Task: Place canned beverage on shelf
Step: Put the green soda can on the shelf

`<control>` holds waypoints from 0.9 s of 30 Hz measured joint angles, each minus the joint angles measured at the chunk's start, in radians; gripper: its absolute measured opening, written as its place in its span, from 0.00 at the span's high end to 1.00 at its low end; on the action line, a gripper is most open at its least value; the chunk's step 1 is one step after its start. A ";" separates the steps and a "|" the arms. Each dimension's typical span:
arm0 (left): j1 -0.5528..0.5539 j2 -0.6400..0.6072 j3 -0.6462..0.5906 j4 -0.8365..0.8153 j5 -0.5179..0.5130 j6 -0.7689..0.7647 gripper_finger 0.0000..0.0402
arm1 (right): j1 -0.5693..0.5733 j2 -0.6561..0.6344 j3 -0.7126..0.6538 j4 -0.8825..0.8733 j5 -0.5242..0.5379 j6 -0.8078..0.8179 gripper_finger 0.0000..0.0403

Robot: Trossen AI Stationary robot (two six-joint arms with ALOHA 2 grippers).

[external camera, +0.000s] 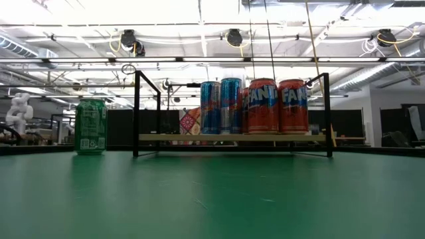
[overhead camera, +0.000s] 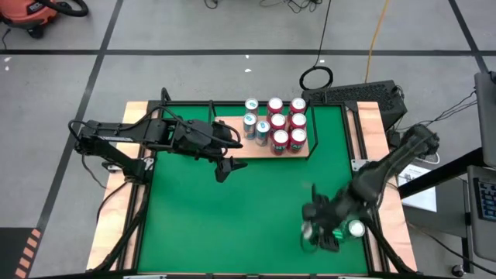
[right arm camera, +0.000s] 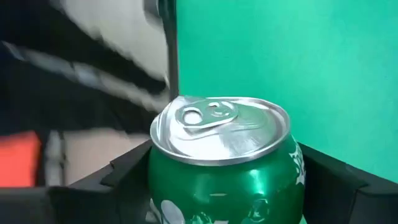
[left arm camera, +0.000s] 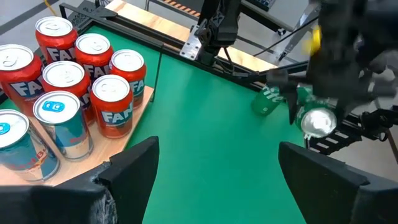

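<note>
Aluminium drinks cans fill much of the flat light-wood shelf with the thin black metal rail, which lies at the far edge of the green-topped desk. The glossy red cylindrical cans stand upright and packed together on the shelf. The slimmer blue-and-silver cans touch them on the side nearer the left arm. A bare strip of board remains on that same side of the shelf.

The right end effector is well apart from the shelf, near the desk's front corner on the right arm's side. Its two dark fingers are clamped on a shiny green cylindrical can with a silver pull-tab lid, one finger pressed against each side of the can's wall. A second green can stands just beside it, farther from the shelf's blue-and-silver end.

The left end effector hangs over the desk just in front of the shelf's bare end. Its matt black fingers are spread apart with nothing between them. Open green surface lies between the shelf and the gripped can.
</note>
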 joint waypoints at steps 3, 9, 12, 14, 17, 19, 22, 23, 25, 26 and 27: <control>0.000 0.000 0.000 0.000 0.000 0.000 0.18 | -0.070 -0.077 0.000 0.074 0.062 0.002 0.27; 0.000 0.000 0.000 0.013 -0.011 0.000 0.18 | -0.211 -0.180 0.000 0.299 0.207 -0.031 0.27; 0.000 0.000 0.000 0.043 -0.014 0.000 0.18 | -0.282 -0.200 0.000 0.434 0.245 -0.081 0.27; 0.000 0.000 0.000 0.071 -0.016 0.000 0.18 | -0.332 -0.203 0.000 0.530 0.250 -0.119 0.27; 0.000 0.000 0.000 0.115 -0.018 0.001 0.18 | -0.398 -0.202 0.000 0.654 0.241 -0.162 0.27; 0.000 0.000 0.000 0.133 -0.018 0.020 0.18 | -0.440 -0.202 0.000 0.728 0.217 -0.180 0.27; 0.000 -0.001 0.000 0.148 -0.021 0.045 0.18 | -0.497 -0.203 0.000 0.816 0.193 -0.193 0.27; 0.000 -0.004 0.000 0.144 -0.024 0.050 0.18 | -0.513 -0.203 0.000 0.839 0.192 -0.199 0.27; 0.000 -0.013 0.000 0.132 -0.047 0.051 0.18 | -0.542 -0.202 0.000 0.885 0.192 -0.218 0.26; 0.000 -0.019 0.000 0.133 -0.067 0.051 0.18 | -0.555 -0.202 0.000 0.908 0.192 -0.228 0.26; 0.000 -0.025 0.000 0.133 -0.087 0.051 0.18 | -0.569 -0.202 0.000 0.927 0.192 -0.237 0.26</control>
